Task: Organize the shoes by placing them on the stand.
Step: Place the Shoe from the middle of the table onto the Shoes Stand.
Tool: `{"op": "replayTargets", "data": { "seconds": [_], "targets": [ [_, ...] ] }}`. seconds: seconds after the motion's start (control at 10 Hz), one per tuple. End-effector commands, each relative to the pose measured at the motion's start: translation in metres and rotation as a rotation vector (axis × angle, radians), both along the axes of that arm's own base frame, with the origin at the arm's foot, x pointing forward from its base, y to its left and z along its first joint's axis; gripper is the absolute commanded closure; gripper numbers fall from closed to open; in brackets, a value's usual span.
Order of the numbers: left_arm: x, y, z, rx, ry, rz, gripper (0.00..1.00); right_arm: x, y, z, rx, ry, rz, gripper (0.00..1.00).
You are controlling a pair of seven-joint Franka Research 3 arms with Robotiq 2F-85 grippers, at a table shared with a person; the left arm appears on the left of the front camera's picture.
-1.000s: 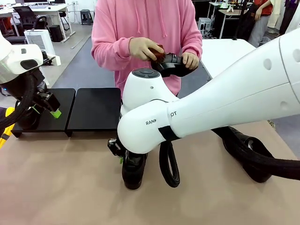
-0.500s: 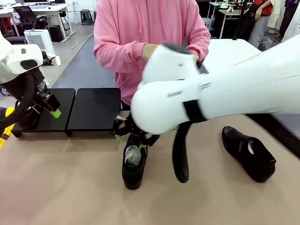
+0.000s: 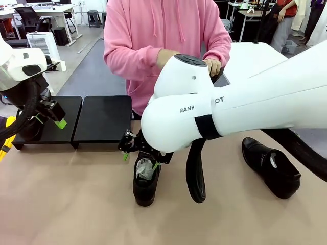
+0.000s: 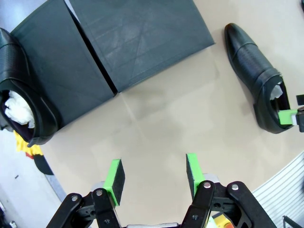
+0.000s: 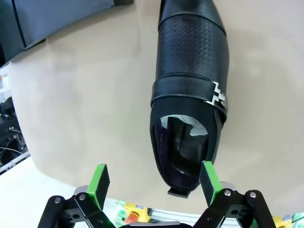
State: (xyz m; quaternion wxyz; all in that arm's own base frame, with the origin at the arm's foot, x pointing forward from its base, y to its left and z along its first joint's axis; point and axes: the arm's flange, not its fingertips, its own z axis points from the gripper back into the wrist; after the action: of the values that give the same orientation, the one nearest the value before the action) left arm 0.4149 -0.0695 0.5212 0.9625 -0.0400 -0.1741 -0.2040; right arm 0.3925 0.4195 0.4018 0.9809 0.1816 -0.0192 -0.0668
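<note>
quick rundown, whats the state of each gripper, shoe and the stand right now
left gripper: open, empty, over the table
right gripper: open, empty, above the heel of the middle shoe
middle shoe: upright on the table, off the stand, paper inside
right shoe: upright on the table, off the stand
left shoe: on the stand's left platform, paper inside
stand: holds one shoe

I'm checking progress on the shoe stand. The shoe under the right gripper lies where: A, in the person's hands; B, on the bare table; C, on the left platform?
B: the black dress shoe lies on the tan table, short of the stand, below the open right gripper.
</note>
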Motion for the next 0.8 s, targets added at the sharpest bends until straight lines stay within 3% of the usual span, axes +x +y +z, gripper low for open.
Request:
{"op": "replayTargets", "data": {
  "seconds": [0.0, 0.3, 0.4, 0.5, 0.7],
  "targets": [
    [0.000, 0.002, 0.001, -0.015, -0.004, -0.012, 0.32, 0.005, 0.006, 0.008, -0.010, -0.013, -0.019, 0.00],
    [0.000, 0.002, 0.001, -0.015, -0.004, -0.012, 0.32, 0.004, 0.001, 0.003, 0.003, -0.008, 0.001, 0.00],
    [0.000, 0.000, 0.000, 0.000, 0.000, 0.000, 0.32, -0.011, 0.004, 0.040, 0.039, -0.096, -0.026, 0.00],
    [-0.018, -0.030, -0.017, -0.003, 0.023, -0.058, 0.32, -0.014, -0.025, 0.060, 0.010, -0.132, -0.140, 0.00],
    [-0.065, -0.100, -0.032, -0.061, 0.116, -0.106, 0.32, -0.012, -0.082, 0.070, -0.043, -0.118, -0.364, 0.00]
  ]
}}
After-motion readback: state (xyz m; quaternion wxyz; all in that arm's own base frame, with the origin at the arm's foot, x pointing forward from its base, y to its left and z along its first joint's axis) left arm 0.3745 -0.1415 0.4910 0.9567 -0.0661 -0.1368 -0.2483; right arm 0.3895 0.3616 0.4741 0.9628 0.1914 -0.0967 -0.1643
